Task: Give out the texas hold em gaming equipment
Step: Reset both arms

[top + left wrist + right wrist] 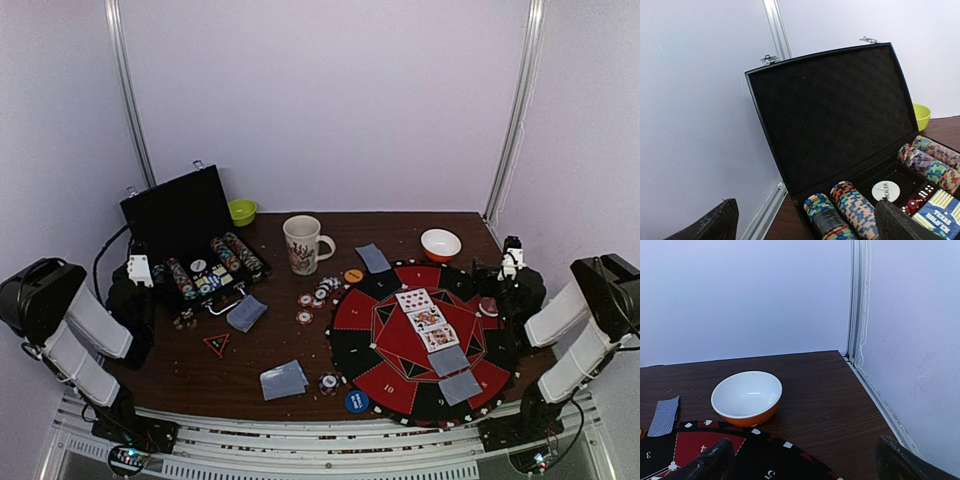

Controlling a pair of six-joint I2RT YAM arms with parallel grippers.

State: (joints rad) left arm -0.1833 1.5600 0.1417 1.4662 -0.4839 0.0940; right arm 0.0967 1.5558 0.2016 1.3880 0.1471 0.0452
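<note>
Rows of striped poker chips (235, 255) fill the open black case (185, 225); in the left wrist view chip rows (855, 210) lie beside a white dealer disc (885, 190). My left gripper (138, 256) hangs open and empty at the case's left end (805, 222). On the round red-and-black mat (385, 385) lie three face-up cards (427, 320) and two face-down cards (453, 372). Loose chips (315, 297), an orange disc (353, 276) and a blue disc (357, 402) sit near the mat. My right gripper (511, 246) is open and empty over the mat's far right edge (805, 460).
Grey-backed card piles lie at the table's centre-left (246, 313), front (284, 380) and back (373, 258). A patterned mug (302, 244), a green bowl (241, 211) and a white and orange-red bowl (746, 397) stand at the back. A small triangle marker (216, 344) lies front left.
</note>
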